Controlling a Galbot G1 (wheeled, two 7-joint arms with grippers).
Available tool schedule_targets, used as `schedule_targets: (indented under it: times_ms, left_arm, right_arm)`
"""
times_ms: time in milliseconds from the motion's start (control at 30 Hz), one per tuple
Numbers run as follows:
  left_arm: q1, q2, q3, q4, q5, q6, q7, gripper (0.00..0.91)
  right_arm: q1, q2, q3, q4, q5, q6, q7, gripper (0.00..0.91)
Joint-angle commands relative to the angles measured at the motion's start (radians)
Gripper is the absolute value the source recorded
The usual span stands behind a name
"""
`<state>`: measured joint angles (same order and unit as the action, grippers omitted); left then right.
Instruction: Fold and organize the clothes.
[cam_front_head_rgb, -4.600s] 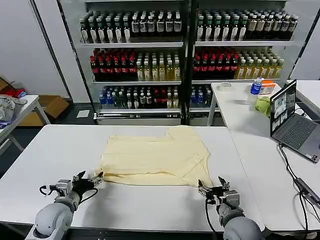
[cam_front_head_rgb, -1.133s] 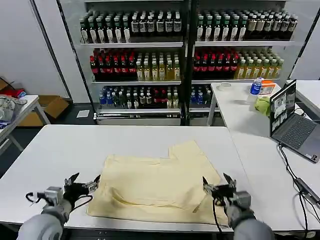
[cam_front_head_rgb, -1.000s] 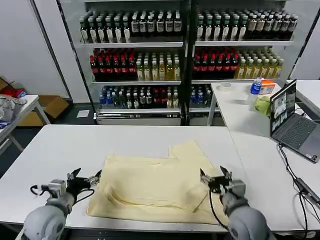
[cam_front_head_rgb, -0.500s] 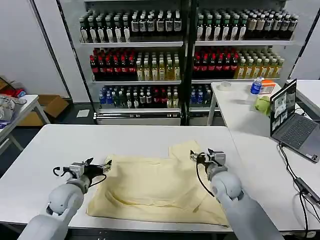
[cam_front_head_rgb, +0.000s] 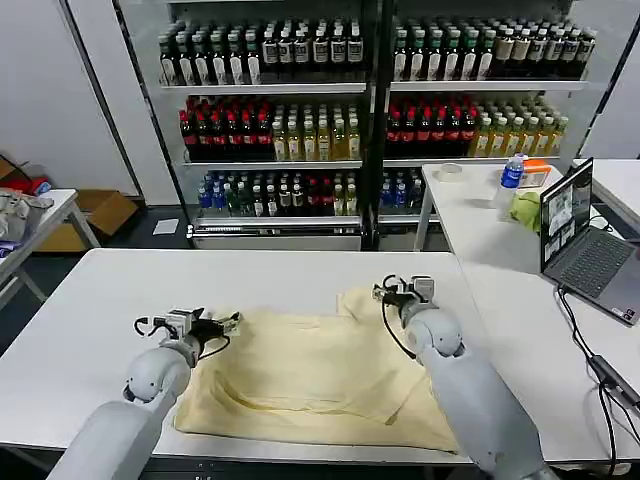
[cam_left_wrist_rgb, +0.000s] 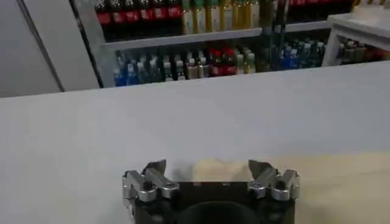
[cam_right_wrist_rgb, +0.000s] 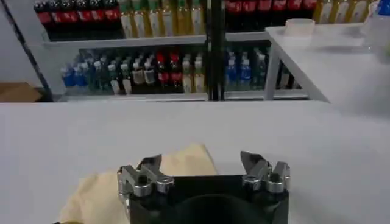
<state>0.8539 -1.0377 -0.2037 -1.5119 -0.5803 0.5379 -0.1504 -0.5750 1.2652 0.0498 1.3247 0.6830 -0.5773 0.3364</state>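
The clothes are one pale cream-yellow T-shirt (cam_front_head_rgb: 320, 375) lying crumpled but mostly flat on the white table (cam_front_head_rgb: 110, 280), its near hem close to the front edge. My left gripper (cam_front_head_rgb: 230, 322) stands open at the shirt's far left corner, low over the cloth. In the left wrist view the left gripper (cam_left_wrist_rgb: 207, 165) has the yellow cloth (cam_left_wrist_rgb: 210, 171) showing between its spread fingers. My right gripper (cam_front_head_rgb: 381, 293) is open at the raised flap on the far right. In the right wrist view the shirt's corner (cam_right_wrist_rgb: 180, 163) lies between the right gripper's (cam_right_wrist_rgb: 200, 160) fingertips. Neither holds anything.
An adjoining white table on the right carries a laptop (cam_front_head_rgb: 588, 250), a cable, a lime-green lump (cam_front_head_rgb: 525, 210) and a blue bottle (cam_front_head_rgb: 512, 172). Drink shelves (cam_front_head_rgb: 300, 120) stand behind. A side table with a grey cloth bundle (cam_front_head_rgb: 10, 215) is at far left.
The shirt has been drawn toward the table's front edge. Over the last few seconds both grippers moved from its near corners forward to its far corners.
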Motion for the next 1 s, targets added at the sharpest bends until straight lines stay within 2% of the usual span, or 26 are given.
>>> schedule_targets:
  times_ms: [33, 100, 167, 200, 233, 267, 300, 333, 400, 833, 1000]
  left_arm:
    - [-0.043, -0.010, 0.026, 0.051, 0.003, -0.002, 0.001, 0.121]
    - [-0.039, -0.012, 0.026, 0.050, 0.003, -0.004, 0.001, 0.050]
    - [-0.036, -0.012, 0.027, 0.047, 0.003, -0.006, 0.002, 0.040]
    - [-0.035, -0.012, 0.028, 0.047, 0.003, -0.007, 0.002, 0.040]
    - [-0.031, -0.012, 0.028, 0.045, 0.003, -0.007, 0.002, 0.030]
    - [-0.025, -0.012, 0.029, 0.041, 0.003, -0.008, 0.002, 0.030]
    - [-0.023, -0.012, 0.030, 0.038, 0.004, -0.009, 0.002, 0.030]
    - [-0.017, -0.012, 0.031, 0.036, 0.004, -0.009, 0.002, 0.020]
    - [-0.007, -0.015, 0.031, 0.033, 0.007, -0.012, 0.003, 0.020]
    - [0.030, -0.012, 0.018, 0.004, 0.003, -0.019, 0.012, 0.020]
    - [0.041, -0.006, 0.009, -0.008, -0.003, -0.023, 0.014, 0.020]
  right_arm:
    - [0.061, 0.026, -0.014, -0.106, 0.005, -0.001, -0.003, 0.907]
    - [0.066, 0.031, -0.016, -0.122, 0.005, -0.001, -0.004, 0.907]
    - [0.068, 0.035, -0.018, -0.135, 0.006, -0.001, -0.009, 0.725]
    - [0.068, 0.038, -0.018, -0.144, 0.007, -0.001, -0.012, 0.544]
    - [0.068, 0.039, -0.018, -0.147, 0.008, -0.001, -0.013, 0.464]
    - [0.067, 0.040, -0.018, -0.154, 0.014, -0.002, -0.014, 0.312]
    - [0.067, 0.041, -0.018, -0.157, 0.019, -0.002, -0.014, 0.242]
    - [0.067, 0.041, -0.017, -0.163, 0.027, -0.002, -0.015, 0.071]
    - [0.068, 0.042, -0.012, -0.174, 0.043, -0.002, -0.017, 0.000]
    - [0.045, 0.036, -0.014, -0.135, 0.069, 0.000, -0.038, 0.000]
    - [0.036, 0.033, -0.017, -0.110, 0.054, 0.035, -0.043, 0.000]
